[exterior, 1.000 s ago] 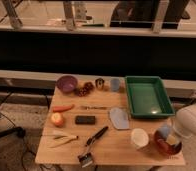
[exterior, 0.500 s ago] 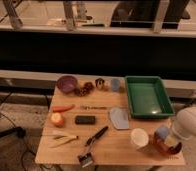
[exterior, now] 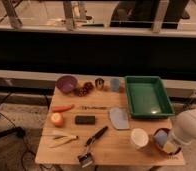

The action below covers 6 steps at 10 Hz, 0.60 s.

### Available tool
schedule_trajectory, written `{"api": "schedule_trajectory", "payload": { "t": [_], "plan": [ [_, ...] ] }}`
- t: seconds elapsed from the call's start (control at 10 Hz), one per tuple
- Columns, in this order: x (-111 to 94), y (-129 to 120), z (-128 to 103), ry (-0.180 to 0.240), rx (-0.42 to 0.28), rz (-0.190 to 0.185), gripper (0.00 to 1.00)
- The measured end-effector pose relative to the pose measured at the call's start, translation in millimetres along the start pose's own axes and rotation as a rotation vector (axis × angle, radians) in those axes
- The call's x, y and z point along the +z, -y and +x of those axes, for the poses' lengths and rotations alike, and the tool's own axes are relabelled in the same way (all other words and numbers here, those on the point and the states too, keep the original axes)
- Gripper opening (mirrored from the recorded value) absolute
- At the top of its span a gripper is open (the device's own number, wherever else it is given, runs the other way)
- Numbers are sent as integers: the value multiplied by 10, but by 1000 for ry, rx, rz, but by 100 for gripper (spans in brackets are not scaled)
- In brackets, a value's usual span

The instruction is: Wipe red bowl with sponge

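reaching in at the desk's (exterior: 113, 146) 4 o'clock corner, the gripper (exterior: 172, 144) sits over the red bowl (exterior: 155, 148), which holds the sponge (exterior: 161, 137); its grip cannot be told. a cup (exterior: 139, 138) stands at the bowl's 9 o'clock.

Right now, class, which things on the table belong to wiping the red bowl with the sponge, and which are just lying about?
Job: red bowl, sponge inside it, gripper at the bowl.
Lying about: white cup, green tray, purple bowl, carrot, black block, blue-grey cloth, brush.
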Motion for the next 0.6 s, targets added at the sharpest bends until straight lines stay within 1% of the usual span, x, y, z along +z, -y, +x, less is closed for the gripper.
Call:
{"api": "schedule_trajectory", "payload": {
  "t": [0.3, 0.4, 0.6],
  "plan": [
    [2, -78, 92, -38, 13, -33, 1],
    [11, -63, 135, -51, 28, -37, 1],
    [11, 11, 246, -72, 71, -34, 1]
  ]
}}
